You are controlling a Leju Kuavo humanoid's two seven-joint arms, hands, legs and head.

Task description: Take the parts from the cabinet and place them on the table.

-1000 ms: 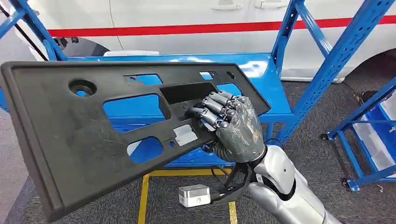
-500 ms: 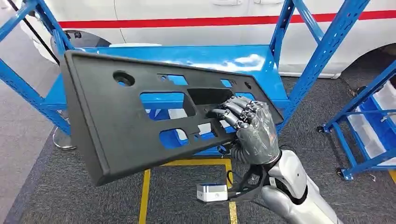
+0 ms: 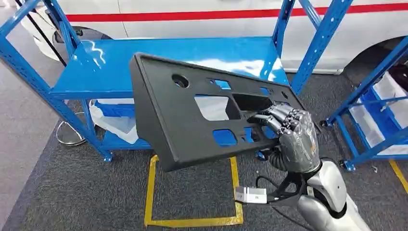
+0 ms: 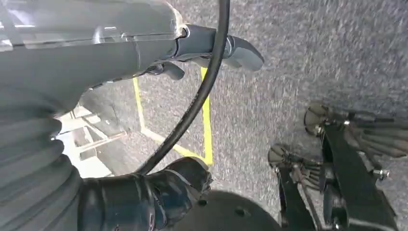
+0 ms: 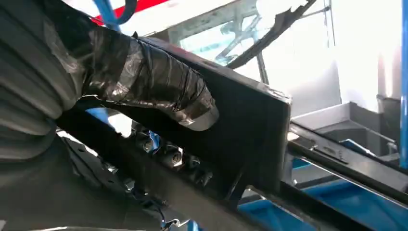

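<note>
The right hand (image 3: 294, 139) had its fingers hooked through a cutout of the black panel (image 3: 192, 120), carrying it clear of the blue cabinet (image 3: 120, 62). The carry step, I'd say; next it needed the table. Left hand (image 4: 159, 197): fingers looked open, couldn't tell for sure.

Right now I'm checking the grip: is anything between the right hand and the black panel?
Nothing: in the head view the right hand grips the black panel directly, fingers hooked through a cutout.

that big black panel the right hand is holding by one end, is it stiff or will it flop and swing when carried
Probably stiff: the black panel juts far out from the right hand without visible sag. It likely is light for its size, being thin with several cutouts. Held near one end, it may tend to twist or swing, and its tilt hints at that leverage.
</note>
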